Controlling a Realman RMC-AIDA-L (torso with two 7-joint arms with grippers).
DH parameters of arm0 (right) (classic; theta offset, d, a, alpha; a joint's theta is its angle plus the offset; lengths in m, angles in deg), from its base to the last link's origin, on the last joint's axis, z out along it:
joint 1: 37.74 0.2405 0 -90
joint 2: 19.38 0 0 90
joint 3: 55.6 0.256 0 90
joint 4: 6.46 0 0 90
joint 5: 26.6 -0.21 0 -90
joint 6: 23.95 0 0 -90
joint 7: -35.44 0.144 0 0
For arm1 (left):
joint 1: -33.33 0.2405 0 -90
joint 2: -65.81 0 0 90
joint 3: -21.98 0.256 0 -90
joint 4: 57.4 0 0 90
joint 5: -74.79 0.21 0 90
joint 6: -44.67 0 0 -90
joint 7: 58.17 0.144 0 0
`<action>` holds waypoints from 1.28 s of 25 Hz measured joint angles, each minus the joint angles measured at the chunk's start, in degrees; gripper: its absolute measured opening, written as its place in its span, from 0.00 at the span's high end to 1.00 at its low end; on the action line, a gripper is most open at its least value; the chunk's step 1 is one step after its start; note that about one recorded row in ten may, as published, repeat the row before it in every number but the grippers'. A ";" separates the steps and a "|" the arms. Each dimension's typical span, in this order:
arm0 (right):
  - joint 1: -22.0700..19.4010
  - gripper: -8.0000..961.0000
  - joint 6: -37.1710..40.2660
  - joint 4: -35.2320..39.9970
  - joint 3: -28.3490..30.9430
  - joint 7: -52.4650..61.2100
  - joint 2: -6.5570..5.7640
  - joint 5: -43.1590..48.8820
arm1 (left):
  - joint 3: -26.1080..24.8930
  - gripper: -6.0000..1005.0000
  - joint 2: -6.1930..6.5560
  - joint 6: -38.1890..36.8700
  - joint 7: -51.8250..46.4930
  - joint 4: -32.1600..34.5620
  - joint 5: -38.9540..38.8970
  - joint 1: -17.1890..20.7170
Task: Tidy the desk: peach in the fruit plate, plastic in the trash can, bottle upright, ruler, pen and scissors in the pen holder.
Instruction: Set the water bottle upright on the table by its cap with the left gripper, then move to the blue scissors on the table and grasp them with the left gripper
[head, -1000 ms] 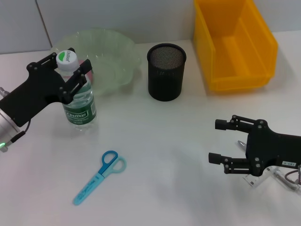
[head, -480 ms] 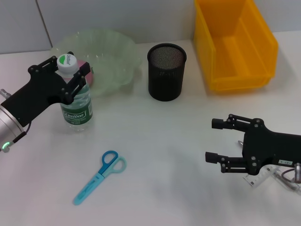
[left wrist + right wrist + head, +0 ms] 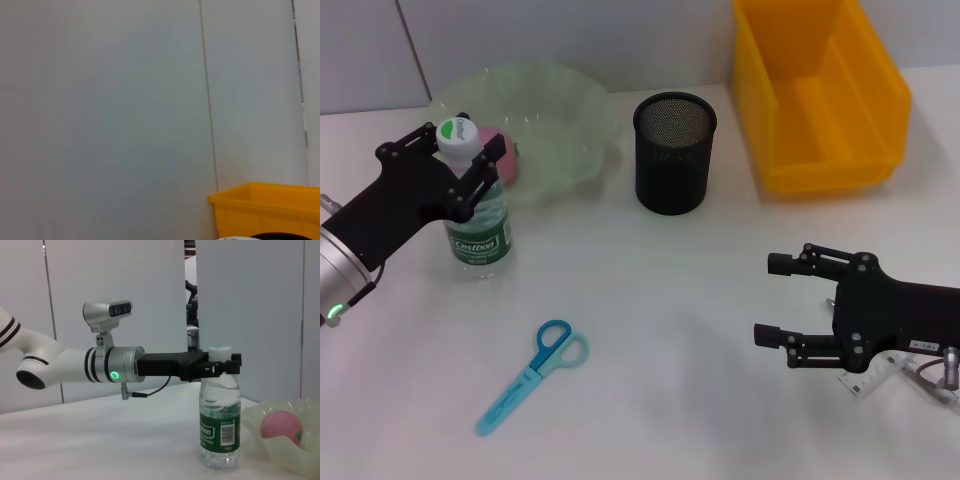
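The clear water bottle [image 3: 475,225] with a green label stands upright on the desk, by the fruit plate [image 3: 555,100]. My left gripper [image 3: 448,163] is shut on the bottle's neck just under the white cap; the right wrist view shows this left gripper [image 3: 221,366] and the bottle [image 3: 220,425] from the side. A pink peach [image 3: 504,166] lies in the plate. Blue scissors [image 3: 532,375] lie flat in front. My right gripper [image 3: 772,300] hovers open over bare desk, and the clear ruler [image 3: 871,379] lies partly under its arm. A silver pen is partly visible beside the ruler.
The black mesh pen holder [image 3: 673,152] stands at the middle back. A yellow bin [image 3: 817,95] is at the back right, and the left wrist view shows this yellow bin [image 3: 270,210] against the wall. The peach [image 3: 281,427] shows in the right wrist view.
My left gripper has carried the upright bottle a little to the left, away from the plate. The right gripper has drifted slightly left, still open.
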 joint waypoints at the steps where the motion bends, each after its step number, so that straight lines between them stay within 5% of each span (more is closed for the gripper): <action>1: 0.04 0.15 -0.02 -0.03 0.00 0.00 0.00 0.00 | 0.00 0.47 -0.03 0.01 -0.08 -0.13 -0.66 0.01; 16: 0.68 0.15 -1.34 0.10 0.01 0.17 0.44 1.31 | 0.03 0.46 -0.26 0.11 -0.04 -1.43 -2.01 0.25; 25: 0.71 0.15 -1.36 0.18 0.19 0.25 0.44 1.32 | 0.30 0.24 -0.01 -1.78 -0.28 -0.92 -2.00 1.36; 32: 1.09 0.15 -1.38 0.38 1.02 0.45 0.44 0.99 | 0.61 0.19 0.07 -7.84 -0.08 1.27 -1.63 6.35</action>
